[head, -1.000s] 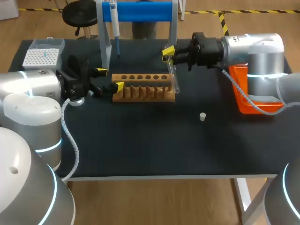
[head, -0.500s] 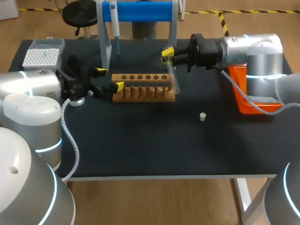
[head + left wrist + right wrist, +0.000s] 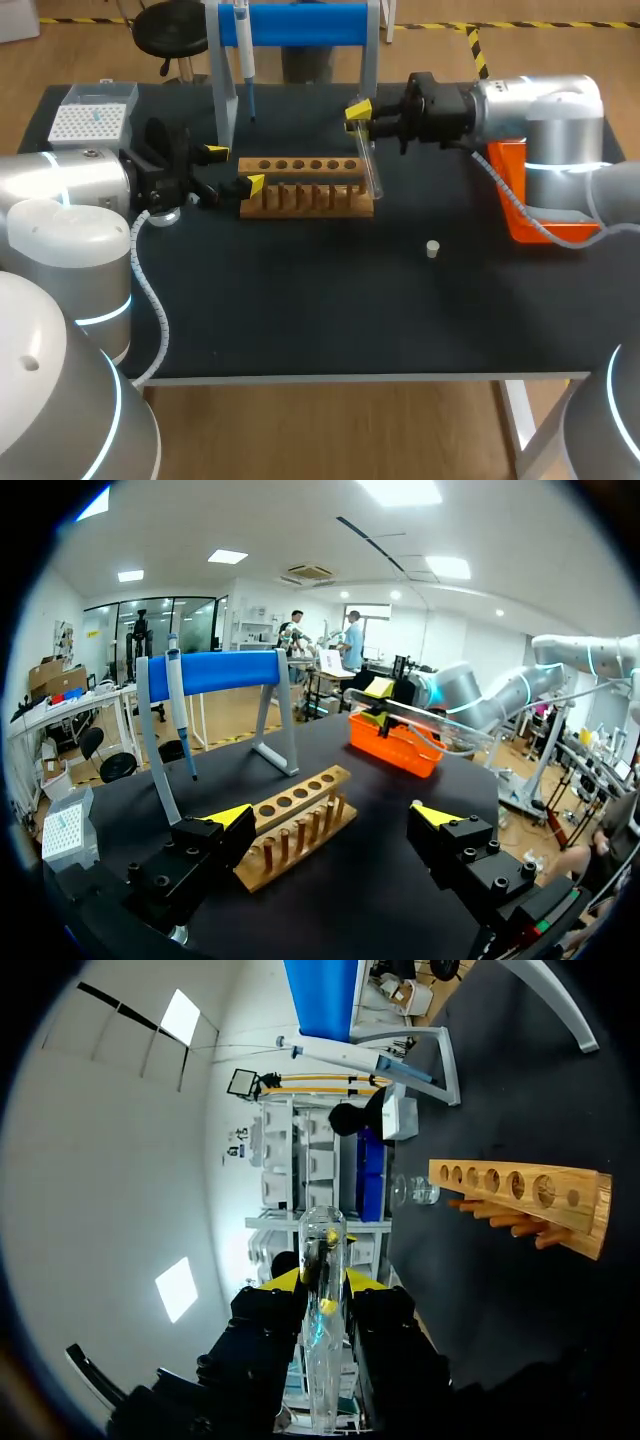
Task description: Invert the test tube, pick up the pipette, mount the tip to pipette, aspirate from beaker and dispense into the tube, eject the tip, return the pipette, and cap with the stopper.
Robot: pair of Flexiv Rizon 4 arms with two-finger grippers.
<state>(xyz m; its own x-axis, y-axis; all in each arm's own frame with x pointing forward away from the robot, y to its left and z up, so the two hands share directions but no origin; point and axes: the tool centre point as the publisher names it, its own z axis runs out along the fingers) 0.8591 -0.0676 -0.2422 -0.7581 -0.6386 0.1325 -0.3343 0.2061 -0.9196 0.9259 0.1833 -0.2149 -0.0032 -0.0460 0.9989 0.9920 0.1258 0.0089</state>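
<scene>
My right gripper (image 3: 361, 116) is shut on a clear test tube (image 3: 369, 160), which hangs tilted over the right end of the wooden rack (image 3: 305, 188). In the right wrist view the test tube (image 3: 322, 1330) stands between the fingers of the right gripper (image 3: 322, 1295), with the rack (image 3: 520, 1195) ahead. My left gripper (image 3: 233, 168) is open at the rack's left end and holds nothing; the left wrist view shows this left gripper (image 3: 333, 815) facing the rack (image 3: 295, 822). The pipette (image 3: 243, 45) hangs on the blue stand (image 3: 300, 22). A white stopper (image 3: 432, 249) lies on the table.
A tip box (image 3: 88, 120) sits at the back left. A small glass beaker (image 3: 415, 1192) stands left of the rack, under my left arm. An orange bin (image 3: 520, 205) sits at the right edge. The black table's front half is bare apart from the stopper.
My right gripper has stayed still with the test tube. The left arm has not moved.
</scene>
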